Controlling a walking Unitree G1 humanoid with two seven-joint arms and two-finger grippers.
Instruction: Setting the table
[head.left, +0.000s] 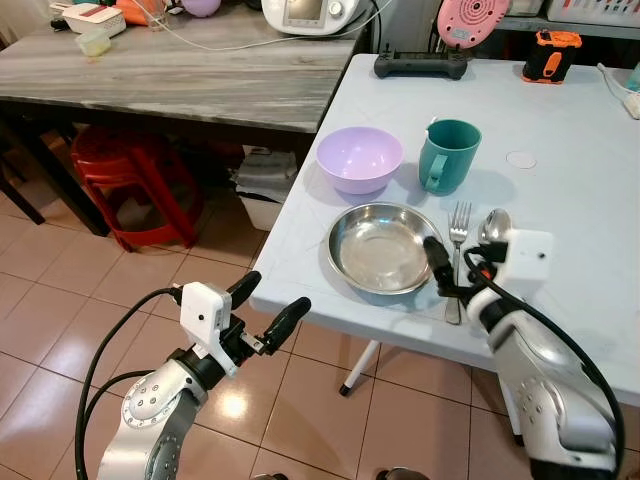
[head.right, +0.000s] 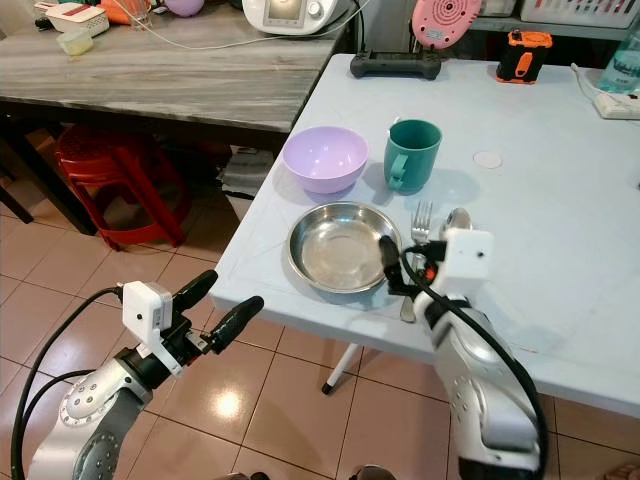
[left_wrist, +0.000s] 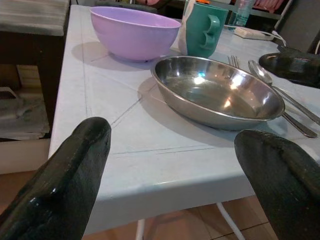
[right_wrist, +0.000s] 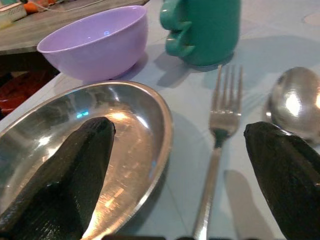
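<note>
1. I see a shiny round metal plate (head.left: 385, 248) near the front edge of the smooth white table (head.left: 560, 190). A purple plastic bowl (head.left: 359, 158) and a green mug (head.left: 449, 154) sit behind it
2. A metal fork (head.left: 458, 250) and spoon (head.left: 492, 228) lie just right of the plate
3. My right gripper (right_wrist: 200, 170) is wide open over the fork, holding nothing. One finger (right_wrist: 65, 170) hangs above the plate
4. My left gripper (head.left: 268, 308) is open and empty, past the table's front edge above the tile floor (head.left: 60, 300)
</note>
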